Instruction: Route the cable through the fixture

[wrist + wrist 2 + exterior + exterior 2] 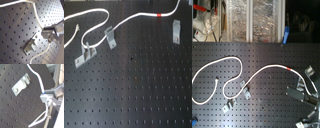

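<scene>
The white cable (239, 62) snakes across the black pegboard in both exterior views, its red band (288, 66) toward the second exterior view's right. Past the band the cable (129, 21) runs on to my gripper (306, 95) at the second exterior view's right edge. In both wrist views my gripper (46, 34) (45, 95) is shut on the cable (37, 18) (37, 75), which hangs slack beyond the fingers. A metal fixture (31, 45) (21, 84) sits on the board just beside the grip. The gripper is out of the first exterior view.
Two more metal fixtures (110, 36) (85, 55) stand at the first exterior view's left, outside the cable's loop, and one (176, 31) at its right. Shelves with clutter (242, 20) rise behind the board in the second exterior view.
</scene>
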### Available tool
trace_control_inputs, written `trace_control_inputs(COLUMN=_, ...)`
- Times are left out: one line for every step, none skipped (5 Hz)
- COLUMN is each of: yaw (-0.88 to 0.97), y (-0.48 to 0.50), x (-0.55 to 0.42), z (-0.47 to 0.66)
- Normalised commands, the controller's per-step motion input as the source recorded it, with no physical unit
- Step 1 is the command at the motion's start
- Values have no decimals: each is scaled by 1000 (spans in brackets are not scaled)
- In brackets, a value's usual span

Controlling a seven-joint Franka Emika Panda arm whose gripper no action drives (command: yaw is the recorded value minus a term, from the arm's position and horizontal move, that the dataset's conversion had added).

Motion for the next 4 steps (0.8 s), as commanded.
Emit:
trace_control_inputs(yaw=0, y=-207, x=-196, z=260)
trace_control_inputs(yaw=0, y=-215, x=-289, z=241)
trace_control_inputs(yaw=-91, y=-213, x=-344, z=213)
trace_control_inputs(yaw=0, y=0, x=-43, z=17)
